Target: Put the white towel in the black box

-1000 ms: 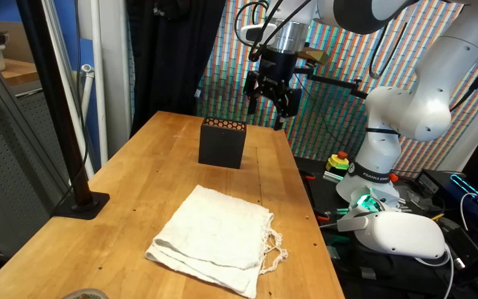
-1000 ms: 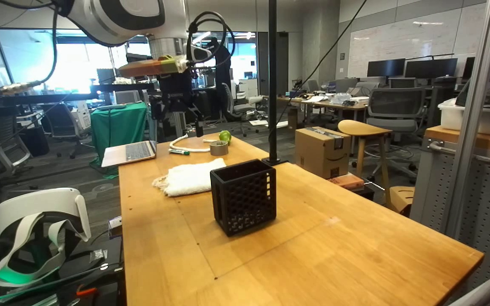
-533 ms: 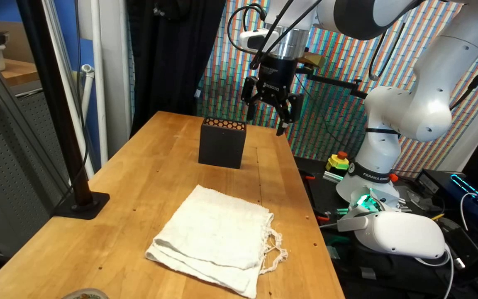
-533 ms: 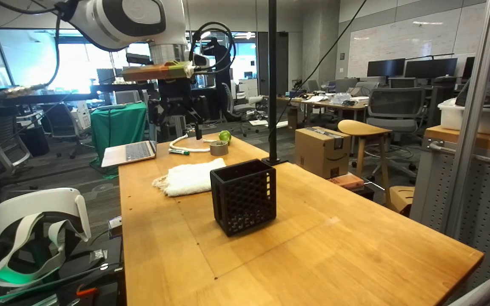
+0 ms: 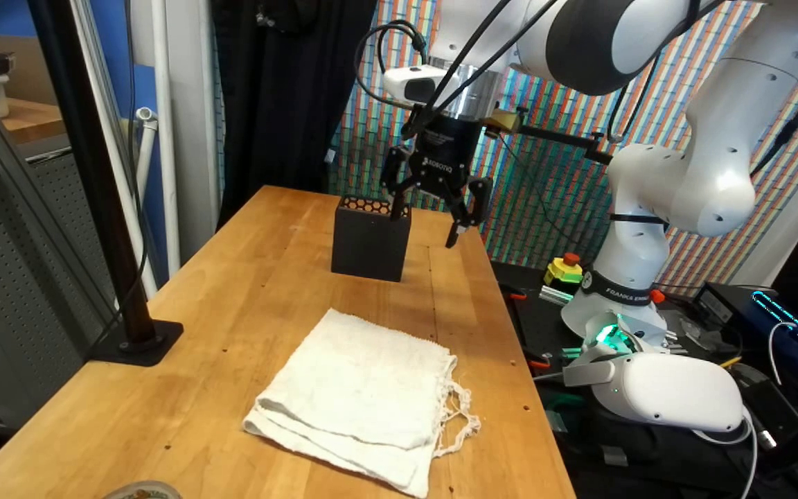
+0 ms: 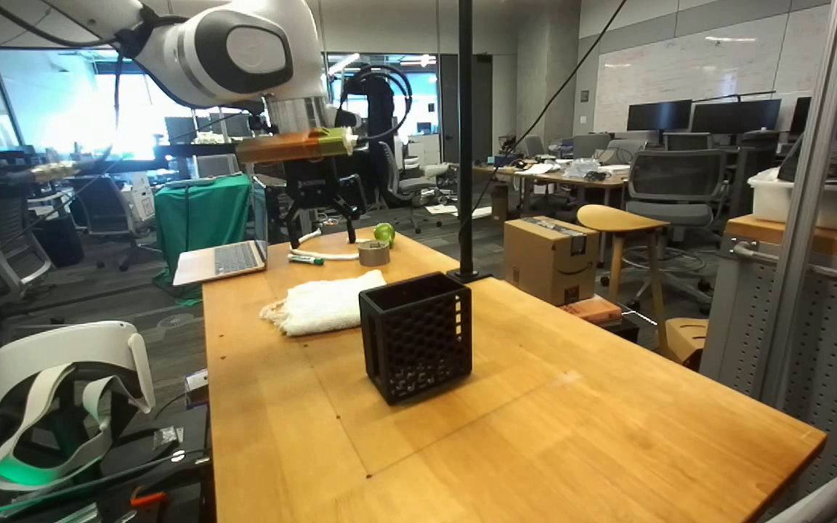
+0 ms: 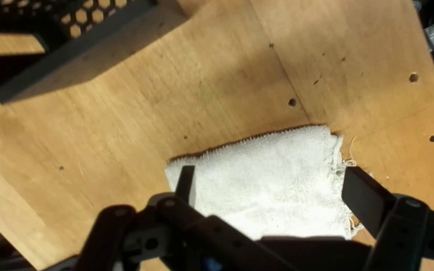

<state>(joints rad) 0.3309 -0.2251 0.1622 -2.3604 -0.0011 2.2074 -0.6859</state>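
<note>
My pincer (image 5: 424, 225) has moved lower and is set wide. The folded white towel (image 5: 364, 388) lies on the worktop (image 5: 233, 388), near the upright black perforated box (image 5: 370, 246).

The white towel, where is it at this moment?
In the wrist view, the white towel lies on the wooden table, mostly below and right of centre, with the black box at upper left.

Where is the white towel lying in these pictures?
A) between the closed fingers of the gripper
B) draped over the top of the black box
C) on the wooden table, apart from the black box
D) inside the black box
C: in an exterior view the white towel lies folded on the wooden table, with a visible gap between it and the black box, while the gripper stands open and away from it.
</note>
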